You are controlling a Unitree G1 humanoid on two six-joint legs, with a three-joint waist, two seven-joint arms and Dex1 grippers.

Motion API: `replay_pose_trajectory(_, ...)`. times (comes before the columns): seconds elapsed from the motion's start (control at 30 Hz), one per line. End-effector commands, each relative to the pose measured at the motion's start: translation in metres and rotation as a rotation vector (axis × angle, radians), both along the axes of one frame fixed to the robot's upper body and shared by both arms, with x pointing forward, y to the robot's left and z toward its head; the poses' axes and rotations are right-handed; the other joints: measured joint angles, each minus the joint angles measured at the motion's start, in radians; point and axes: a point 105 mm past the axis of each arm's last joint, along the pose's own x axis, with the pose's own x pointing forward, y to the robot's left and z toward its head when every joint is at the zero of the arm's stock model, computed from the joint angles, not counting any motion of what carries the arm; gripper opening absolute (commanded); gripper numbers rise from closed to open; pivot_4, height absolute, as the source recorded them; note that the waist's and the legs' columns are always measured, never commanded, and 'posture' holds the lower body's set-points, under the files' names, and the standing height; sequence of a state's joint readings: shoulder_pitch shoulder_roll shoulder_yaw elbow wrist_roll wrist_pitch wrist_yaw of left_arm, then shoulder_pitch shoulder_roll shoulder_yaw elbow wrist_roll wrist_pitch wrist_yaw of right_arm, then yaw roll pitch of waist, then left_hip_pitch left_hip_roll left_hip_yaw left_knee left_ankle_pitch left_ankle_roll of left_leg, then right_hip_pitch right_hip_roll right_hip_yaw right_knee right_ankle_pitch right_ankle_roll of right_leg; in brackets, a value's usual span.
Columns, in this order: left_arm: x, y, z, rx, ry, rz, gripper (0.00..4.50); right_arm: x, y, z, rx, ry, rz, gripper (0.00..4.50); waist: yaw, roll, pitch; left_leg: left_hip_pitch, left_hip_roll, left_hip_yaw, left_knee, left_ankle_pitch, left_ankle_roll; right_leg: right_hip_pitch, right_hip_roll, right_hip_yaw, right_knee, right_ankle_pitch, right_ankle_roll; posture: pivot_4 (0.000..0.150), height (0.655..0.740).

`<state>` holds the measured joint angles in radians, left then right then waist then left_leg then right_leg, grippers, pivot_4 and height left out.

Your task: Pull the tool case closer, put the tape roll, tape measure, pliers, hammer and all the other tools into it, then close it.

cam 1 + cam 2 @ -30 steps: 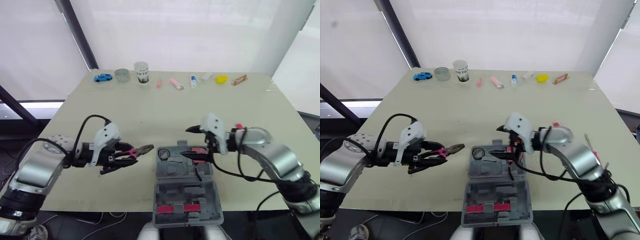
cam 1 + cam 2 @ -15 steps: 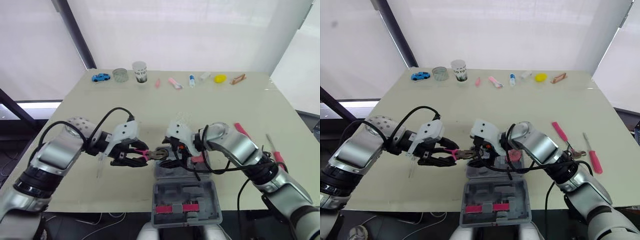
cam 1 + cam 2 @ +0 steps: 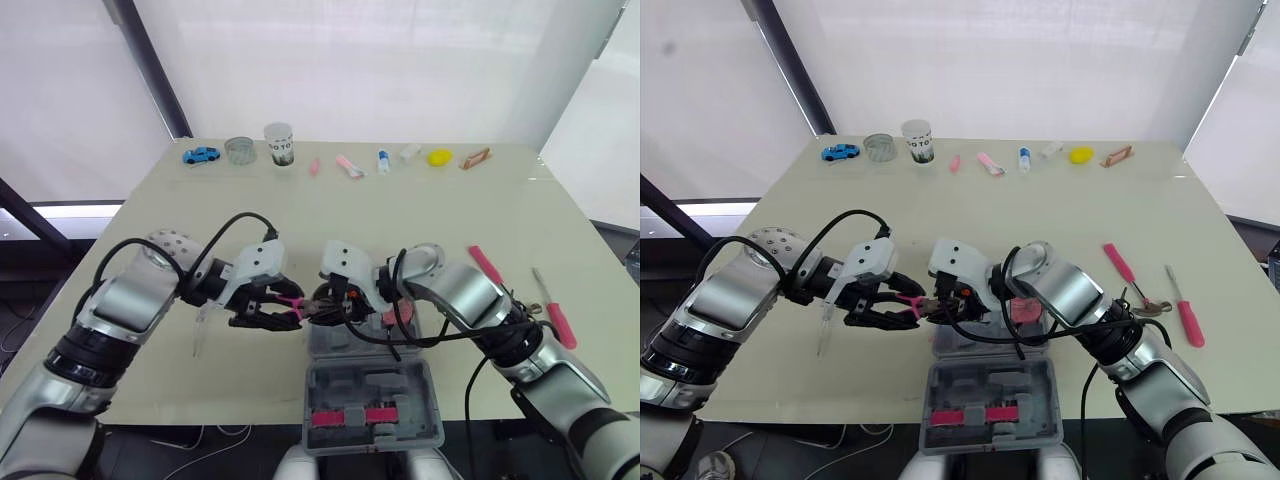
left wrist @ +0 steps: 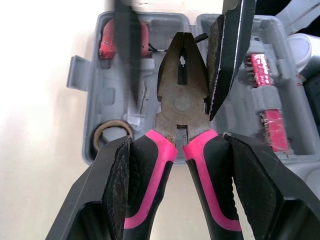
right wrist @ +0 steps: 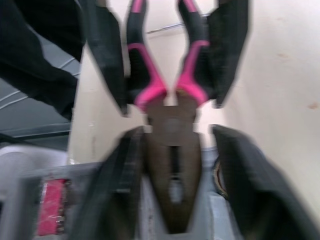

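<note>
My left gripper (image 3: 272, 312) is shut on the pink handles of the pliers (image 3: 303, 309), holding them level above the table at the open grey tool case's (image 3: 370, 400) far left corner. From the opposite side my right gripper (image 3: 322, 304) straddles the pliers' metal head (image 5: 172, 155). In the left wrist view one of its fingers (image 4: 231, 55) touches the head and the other stands a little off. Inside the case lie a tape roll, a red tape measure and two pink-red bit holders.
Two pink-handled tools (image 3: 484, 265) (image 3: 555, 312) lie on the table to the right of the case. Along the far edge stand a blue toy car (image 3: 203, 155), a glass (image 3: 240, 150), a paper cup (image 3: 279, 143) and several small items.
My right arm swung left over the case to the pliers' head and its fingers narrowed around it. My left arm carried the pliers right, towards the case.
</note>
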<state>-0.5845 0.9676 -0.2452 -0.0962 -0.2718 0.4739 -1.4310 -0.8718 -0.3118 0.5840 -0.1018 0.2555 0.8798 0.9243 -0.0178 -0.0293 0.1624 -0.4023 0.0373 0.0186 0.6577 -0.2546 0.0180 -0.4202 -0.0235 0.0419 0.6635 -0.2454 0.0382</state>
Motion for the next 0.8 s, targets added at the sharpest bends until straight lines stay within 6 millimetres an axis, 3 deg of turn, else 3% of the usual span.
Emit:
replay_pose_trajectory(0.03, 0.000, -0.006, 0.011, -0.021, -0.041, -0.033, 2.46, -0.001, 0.003, 0.010, 0.014, -0.036, 0.016, 0.97, 0.000, 0.000, 0.000, 0.000, 0.000, 0.000, 0.001, 0.000, 0.000, 0.000, 0.000, 0.000, 0.000, 0.000, 0.000, 0.150, 0.7400)
replay_pose_trajectory(0.3, -0.002, -0.012, 0.015, -0.100, -0.042, -0.017, 2.46, 0.000, -0.004, 0.006, 0.002, -0.032, 0.005, 0.97, 0.000, 0.000, 0.000, -0.001, 0.000, -0.001, 0.003, 0.000, 0.000, 0.000, 0.000, 0.000, 0.001, 0.000, 0.000, 0.150, 0.7400)
replay_pose_trajectory(0.33, -0.001, -0.013, 0.016, -0.115, -0.049, -0.009, 3.47, 0.000, -0.006, 0.005, 0.002, -0.032, 0.004, 0.97, 0.000, 0.000, 0.000, -0.001, 0.000, -0.001, 0.003, 0.000, 0.000, 0.000, 0.000, 0.000, 0.001, 0.000, 0.000, 0.150, 0.7400)
replay_pose_trajectory(0.4, -0.001, -0.013, 0.016, -0.145, -0.044, 0.018, 3.86, 0.000, -0.010, 0.004, -0.001, -0.034, -0.003, 0.97, 0.000, 0.000, 0.000, -0.002, 0.000, -0.001, 0.003, 0.000, 0.000, 0.000, 0.000, -0.001, 0.001, 0.000, 0.000, 0.150, 0.7400)
replay_pose_trajectory(0.43, 0.000, -0.013, 0.016, -0.162, -0.042, 0.036, 4.48, 0.000, -0.013, 0.003, -0.004, -0.035, -0.006, 0.97, 0.001, 0.000, 0.000, -0.003, 0.000, -0.002, 0.004, 0.000, 0.000, 0.000, 0.000, -0.002, 0.001, 0.000, 0.000, 0.150, 0.7400)
replay_pose_trajectory(0.5, 0.001, -0.013, 0.016, -0.225, -0.040, 0.088, 4.50, 0.000, -0.024, 0.000, -0.010, -0.031, -0.021, 0.97, 0.000, 0.000, 0.000, -0.005, 0.000, -0.003, 0.007, 0.000, 0.000, -0.001, 0.000, -0.002, 0.001, 0.000, 0.000, 0.150, 0.7400)
replay_pose_trajectory(0.53, 0.000, -0.012, 0.016, -0.260, -0.037, 0.111, 4.50, 0.000, -0.031, -0.001, -0.014, -0.025, -0.032, 0.97, 0.001, 0.000, 0.000, -0.014, 0.000, -0.004, 0.012, 0.000, 0.000, -0.010, 0.000, -0.003, 0.006, 0.000, 0.000, 0.150, 0.7400)
replay_pose_trajectory(0.7, -0.011, -0.002, 0.022, -0.560, -0.063, 0.225, 4.50, 0.002, -0.081, -0.009, -0.073, -0.012, -0.120, 0.97, 0.002, 0.000, 0.000, -0.015, 0.001, -0.003, 0.012, 0.000, 0.000, -0.012, -0.002, -0.002, 0.008, 0.000, 0.000, 0.150, 0.7400)
replay_pose_trajectory(0.8, -0.028, 0.009, 0.020, -0.663, -0.051, 0.214, 4.50, 0.003, -0.107, -0.008, -0.106, -0.020, -0.158, 0.97, 0.000, 0.000, 0.000, -0.014, 0.001, -0.003, 0.013, 0.000, 0.000, -0.012, -0.003, -0.002, 0.009, 0.000, 0.000, 0.150, 0.7400)
